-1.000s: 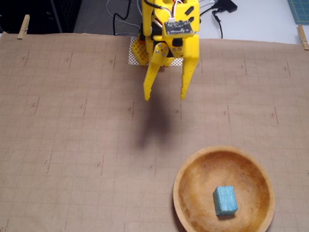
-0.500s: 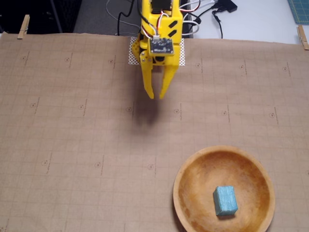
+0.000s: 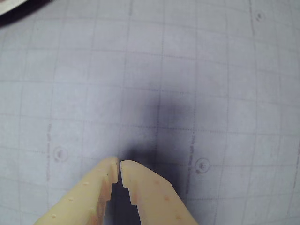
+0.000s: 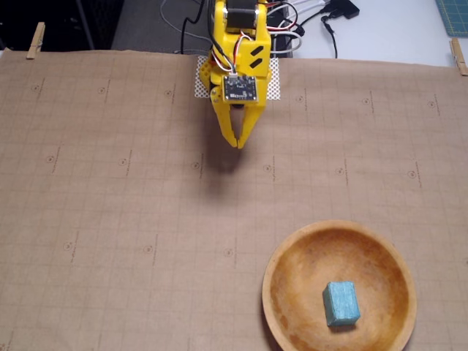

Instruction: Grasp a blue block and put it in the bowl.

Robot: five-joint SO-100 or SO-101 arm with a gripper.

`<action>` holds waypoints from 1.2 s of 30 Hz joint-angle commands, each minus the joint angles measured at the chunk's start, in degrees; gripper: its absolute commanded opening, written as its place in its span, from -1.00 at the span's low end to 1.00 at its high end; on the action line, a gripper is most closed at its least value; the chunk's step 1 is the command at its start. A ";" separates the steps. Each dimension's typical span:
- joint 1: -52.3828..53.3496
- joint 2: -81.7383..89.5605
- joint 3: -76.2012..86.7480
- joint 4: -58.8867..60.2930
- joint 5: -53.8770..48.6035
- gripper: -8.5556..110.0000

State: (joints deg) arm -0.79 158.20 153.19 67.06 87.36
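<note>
The blue block (image 4: pixel 341 303) lies inside the wooden bowl (image 4: pixel 292 252) at the lower right of the fixed view. My yellow gripper (image 4: pixel 238 143) hangs near the arm's base at the top centre, far from the bowl, with its fingertips together and nothing between them. In the wrist view the gripper (image 3: pixel 119 164) enters from the bottom edge, tips nearly touching, over bare gridded paper with its shadow under it. The block is out of the wrist view, but the bowl's edge shows at its top left corner.
Brown gridded paper (image 4: pixel 110 219) covers the table, held by wooden clothespins (image 4: pixel 35 40) at the back corners. Cables (image 4: pixel 314 22) and a white perforated base plate (image 4: pixel 274 84) lie behind the arm.
</note>
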 commanded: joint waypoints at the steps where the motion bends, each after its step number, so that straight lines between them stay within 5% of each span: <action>1: 0.18 4.75 1.32 0.00 -0.62 -0.89; 36: -0.18 37.88 26.19 5.19 4.22 -0.88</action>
State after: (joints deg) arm -0.88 195.73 180.35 70.31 90.53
